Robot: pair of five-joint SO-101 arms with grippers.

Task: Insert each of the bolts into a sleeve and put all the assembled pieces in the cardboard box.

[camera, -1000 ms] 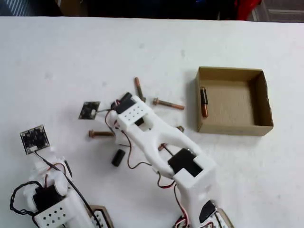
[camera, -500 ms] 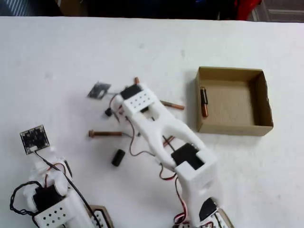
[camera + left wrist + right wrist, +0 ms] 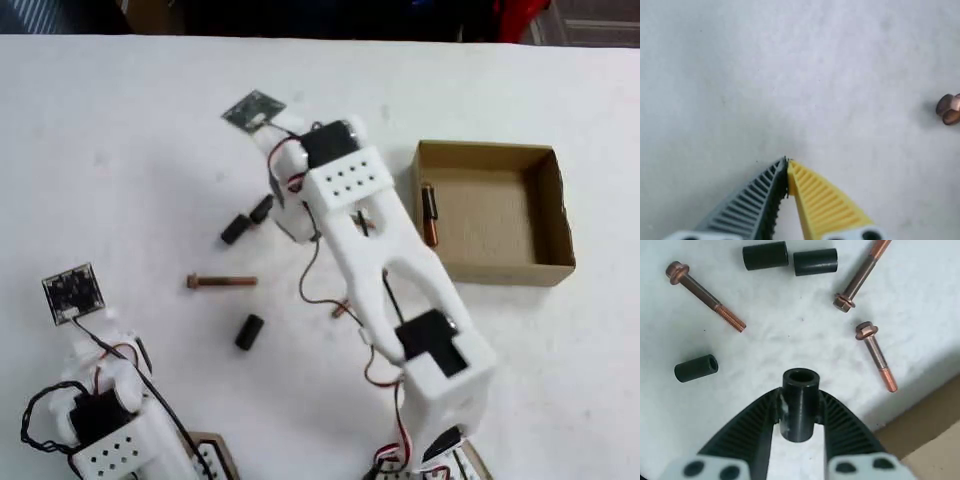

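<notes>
My right gripper [image 3: 800,393] is shut on a black sleeve [image 3: 800,412], held upright with its bore facing the camera. Beneath it on the white table lie three copper bolts [image 3: 705,296] [image 3: 862,275] [image 3: 877,356] and three loose black sleeves [image 3: 765,256] [image 3: 815,262] [image 3: 696,368]. The right arm [image 3: 345,185] stretches over the table's middle, just left of the cardboard box [image 3: 487,268]. Inside the box, against its left wall, lies one assembled piece [image 3: 429,215]. My left gripper [image 3: 786,167] is shut on nothing, just above bare table, with a bolt head [image 3: 949,107] off to one side.
The left arm [image 3: 110,420] sits at the near left corner. In the high view a bolt [image 3: 220,282] and a sleeve [image 3: 249,331] lie between the arms, with two more sleeves [image 3: 233,229] farther back. A corner of the box [image 3: 930,435] is close to the right gripper.
The right arm has swung away from me and to the right, uncovering two sleeves and ending beside the box. The left arm has stayed put.
</notes>
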